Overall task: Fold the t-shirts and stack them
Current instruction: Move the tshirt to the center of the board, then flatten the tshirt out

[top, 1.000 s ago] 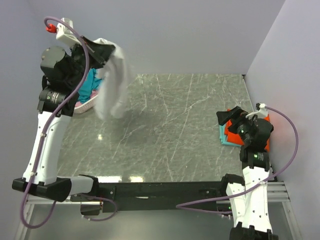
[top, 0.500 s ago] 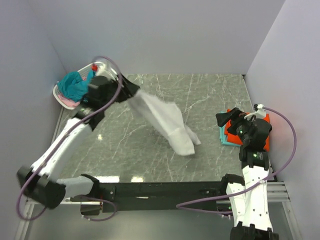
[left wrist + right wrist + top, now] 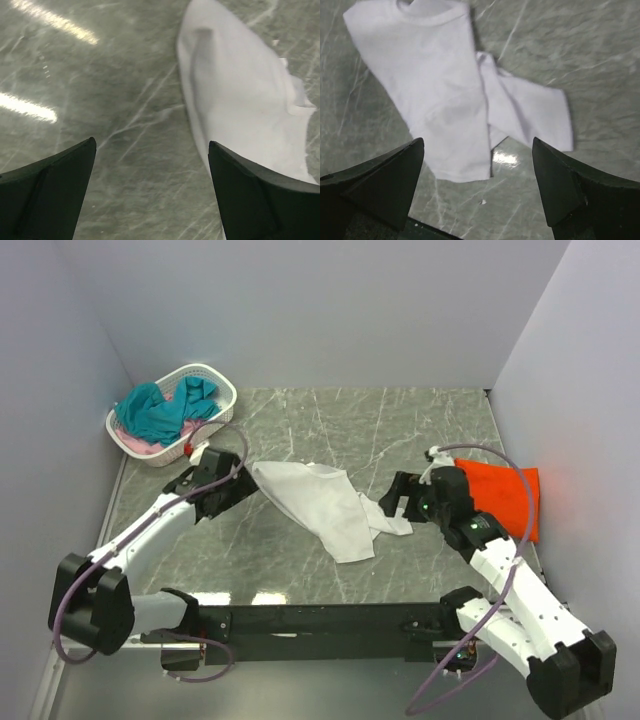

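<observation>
White t-shirt (image 3: 318,503) lies rumpled and unfolded on the grey marbled worktop (image 3: 400,430), well apart from the white plastic basket (image 3: 226,390) and on the robot's right of it, closer to the arm bases. From above, the cloth runs slantwise away from the basket, and one flap spreads out at its far end. The right wrist view shows the collar at the end of the shirt farthest from that camera.

Left hand (image 3: 243,483) sits low over the worktop between the basket and the shirt, just beside the shirt's nearest corner. Its two dark fingers are spread wide with only bare stone between them. Whether a finger touches the cloth cannot be told.

Right hand (image 3: 392,502) is at the shirt's other end, far from the basket, close to the spread flap. Its fingers are also wide apart and hold nothing.

Teal shirts (image 3: 165,410) are heaped inside the basket over a pink one (image 3: 135,443). An orange-red shirt (image 3: 500,495) lies flat farthest from the basket, behind the right arm.
</observation>
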`<state>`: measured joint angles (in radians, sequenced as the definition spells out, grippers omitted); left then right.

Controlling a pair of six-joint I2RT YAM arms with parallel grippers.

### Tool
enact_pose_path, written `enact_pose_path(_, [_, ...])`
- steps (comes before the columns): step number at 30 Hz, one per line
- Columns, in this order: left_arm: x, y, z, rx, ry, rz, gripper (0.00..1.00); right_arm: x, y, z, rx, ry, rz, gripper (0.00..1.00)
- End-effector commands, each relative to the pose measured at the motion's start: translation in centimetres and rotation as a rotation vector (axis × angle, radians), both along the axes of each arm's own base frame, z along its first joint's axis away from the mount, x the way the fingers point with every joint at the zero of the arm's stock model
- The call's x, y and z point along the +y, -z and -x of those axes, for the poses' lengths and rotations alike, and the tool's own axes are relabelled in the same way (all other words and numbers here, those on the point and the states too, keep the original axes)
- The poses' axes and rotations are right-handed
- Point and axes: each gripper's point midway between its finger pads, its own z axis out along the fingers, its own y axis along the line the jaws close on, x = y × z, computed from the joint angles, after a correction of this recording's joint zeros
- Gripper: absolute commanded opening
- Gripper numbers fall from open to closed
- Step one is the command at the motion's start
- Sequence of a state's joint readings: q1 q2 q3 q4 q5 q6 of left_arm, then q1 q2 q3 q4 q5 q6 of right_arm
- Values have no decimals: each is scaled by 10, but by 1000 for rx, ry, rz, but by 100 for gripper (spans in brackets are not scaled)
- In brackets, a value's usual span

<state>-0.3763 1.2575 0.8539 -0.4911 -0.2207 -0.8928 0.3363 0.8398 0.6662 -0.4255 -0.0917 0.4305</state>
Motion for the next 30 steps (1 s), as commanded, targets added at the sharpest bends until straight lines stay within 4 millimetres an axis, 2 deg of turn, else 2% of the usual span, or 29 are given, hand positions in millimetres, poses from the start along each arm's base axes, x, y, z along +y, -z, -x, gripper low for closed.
enact_pose_path(1, [12, 10, 13, -5, -53, 20, 99, 22, 13, 15, 52, -52, -9, 94])
enact_pose_path(2, [8, 18, 20, 8, -36, 46, 99, 28, 24, 22, 84, -65, -7, 93])
enact_pose_path(3, [7, 18, 24, 2, -31, 62, 99, 41, 34, 31, 113, -110, 0, 93])
enact_pose_path(5, [6, 26, 31, 12, -32, 83, 99, 52, 50, 40, 163, -128, -10, 92])
enact_pose_path(7, [6, 25, 34, -1, -29, 96, 99, 68, 62, 48, 205, -169, -3, 90])
enact_pose_path(14, [13, 24, 45, -12, -43, 90, 99, 69, 100, 54, 304, -140, 136, 82])
enact_pose_path(20, [15, 20, 46, -37, -47, 92, 99, 69, 120, 64, 358, -132, 179, 76])
enact_pose_path(25, [15, 21, 47, -40, -47, 93, 99, 69, 129, 58, 347, -118, 206, 73])
enact_pose_path(26, [17, 22, 47, -38, -52, 88, 99, 70, 131, 57, 347, -114, 208, 71])
enact_pose_path(30, [17, 22, 47, -32, -57, 83, 100, 77, 131, 58, 361, -140, 191, 52])
